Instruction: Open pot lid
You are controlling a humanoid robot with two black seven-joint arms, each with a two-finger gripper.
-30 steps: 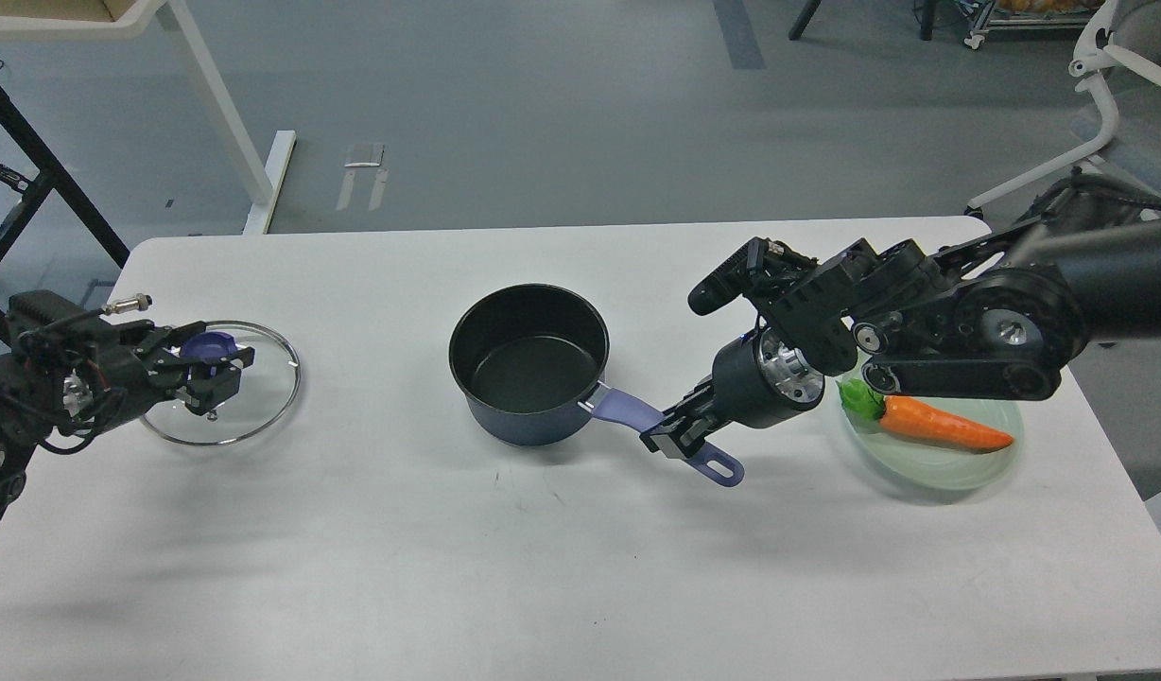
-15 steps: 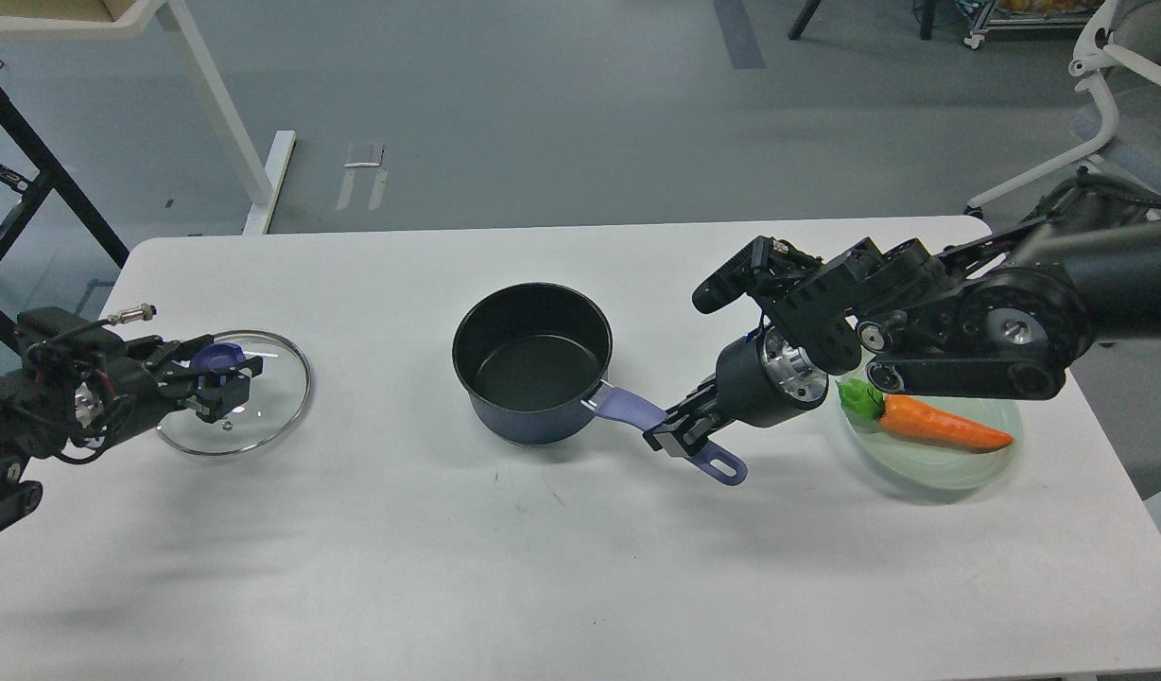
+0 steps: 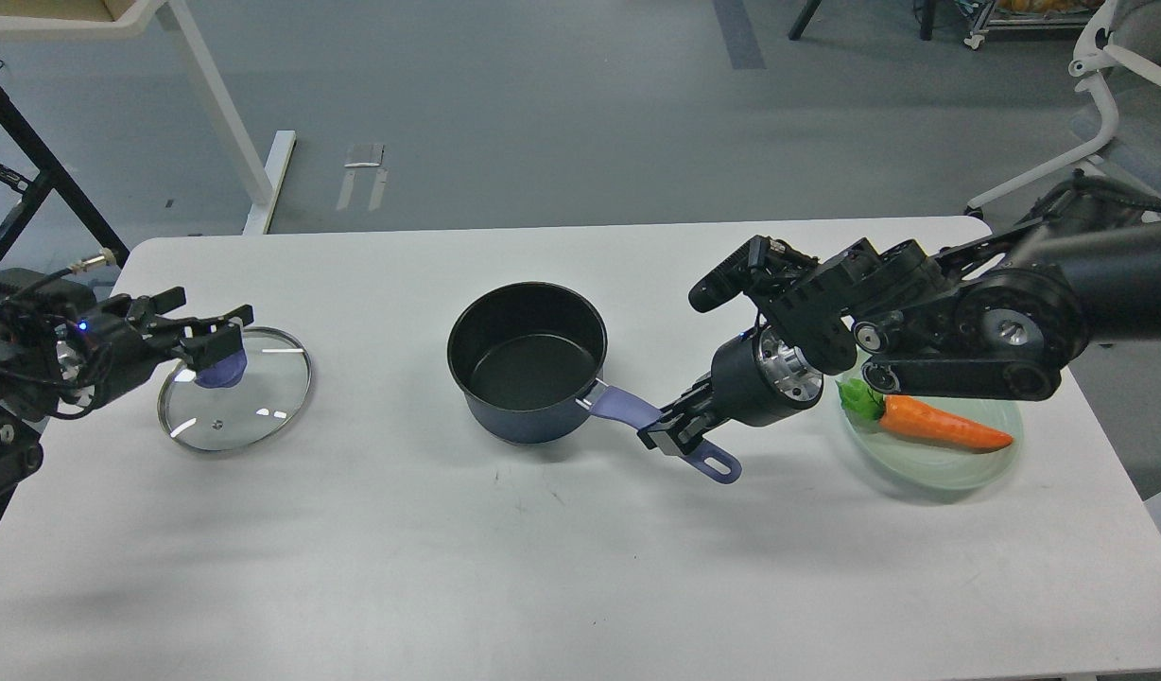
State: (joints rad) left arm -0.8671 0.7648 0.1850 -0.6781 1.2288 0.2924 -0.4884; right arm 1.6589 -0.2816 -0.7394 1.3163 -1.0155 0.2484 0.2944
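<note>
The dark blue pot [image 3: 528, 364] stands uncovered at the table's middle, its purple handle [image 3: 626, 404] pointing right and toward me. My right gripper [image 3: 670, 437] is shut on that handle. The glass lid [image 3: 250, 402] with a purple knob [image 3: 221, 371] lies flat on the table at the left, well apart from the pot. My left gripper [image 3: 214, 326] hovers just above the knob with its fingers spread open and holds nothing.
A pale green plate [image 3: 930, 470] with a toy carrot [image 3: 940, 426] sits at the right, under my right forearm. The white table [image 3: 543, 567] ends close to the lid on the left. A chair base stands beyond the far right corner.
The lid has come down flat onto the table at the left. My left gripper has opened off the knob and risen a little. The right gripper still holds the handle.
</note>
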